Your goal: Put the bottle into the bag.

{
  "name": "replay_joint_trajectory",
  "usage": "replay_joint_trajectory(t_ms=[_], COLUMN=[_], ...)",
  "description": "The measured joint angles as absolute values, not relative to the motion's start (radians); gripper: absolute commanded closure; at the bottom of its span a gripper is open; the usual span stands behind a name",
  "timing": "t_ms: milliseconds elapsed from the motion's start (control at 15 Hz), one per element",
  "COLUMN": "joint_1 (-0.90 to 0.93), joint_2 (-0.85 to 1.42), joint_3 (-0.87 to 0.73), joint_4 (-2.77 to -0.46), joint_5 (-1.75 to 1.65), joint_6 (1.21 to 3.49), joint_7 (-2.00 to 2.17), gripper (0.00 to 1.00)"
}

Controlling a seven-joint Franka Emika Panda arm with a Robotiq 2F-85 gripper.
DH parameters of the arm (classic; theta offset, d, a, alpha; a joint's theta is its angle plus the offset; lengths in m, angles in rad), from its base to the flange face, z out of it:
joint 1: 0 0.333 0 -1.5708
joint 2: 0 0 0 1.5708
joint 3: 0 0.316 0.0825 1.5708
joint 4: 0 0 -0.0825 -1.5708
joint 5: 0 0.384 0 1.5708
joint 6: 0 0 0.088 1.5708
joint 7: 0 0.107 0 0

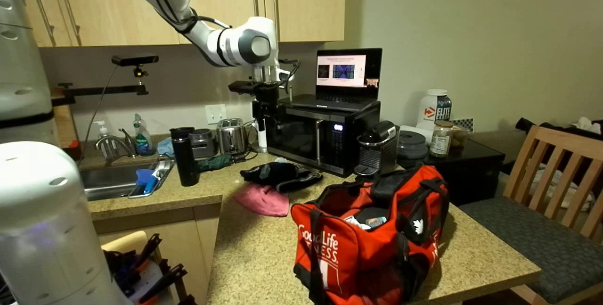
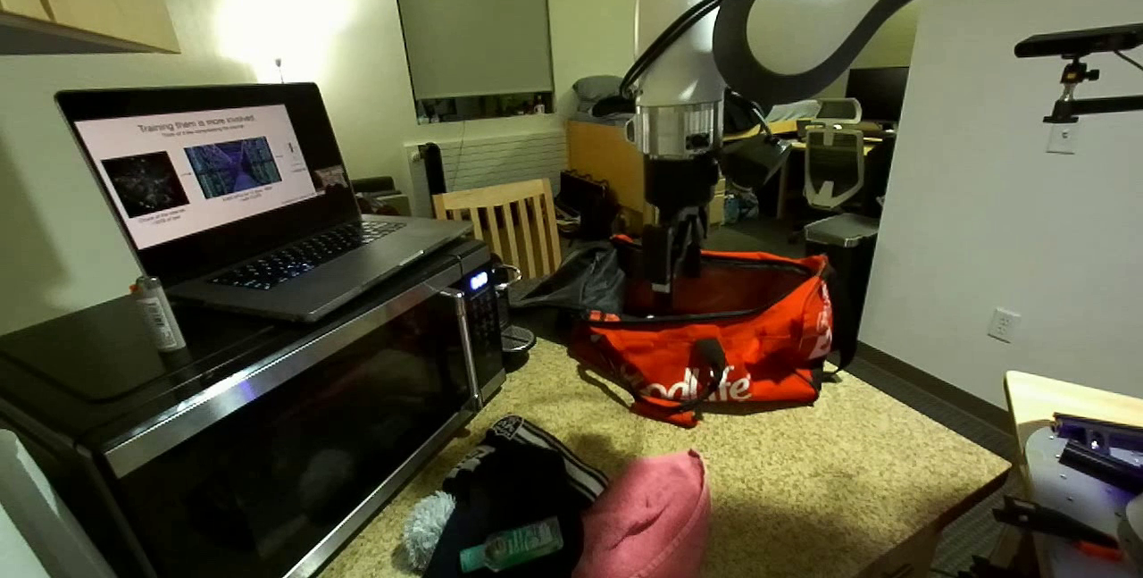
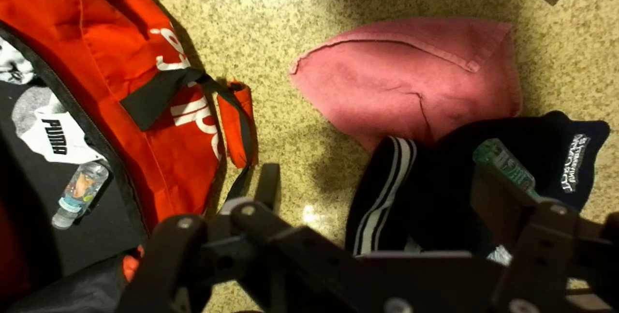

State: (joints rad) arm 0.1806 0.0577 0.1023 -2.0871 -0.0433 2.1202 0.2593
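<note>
A small green bottle lies on a black knit hat; it also shows in an exterior view and in the wrist view, partly behind a finger. The red bag stands open on the counter; it also shows in an exterior view and the wrist view. A small clear bottle with a colourful label lies inside the bag, also visible in an exterior view. My gripper is open and empty, high above the hat; both exterior views show it pointing down.
The black hat and a pink cloth item lie beside the bag. A microwave with a laptop on top stands behind them. A coffee machine, a black tumbler and a sink are on the counter.
</note>
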Motion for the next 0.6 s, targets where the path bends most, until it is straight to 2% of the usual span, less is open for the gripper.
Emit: replay_joint_trajectory(t_ms=[600], joint_1=[0.181], joint_2=[0.058], joint_3=[0.102], joint_4=[-2.082], joint_5=[-0.038], joint_6=[2.109], joint_7=[0.259], gripper=[0.00])
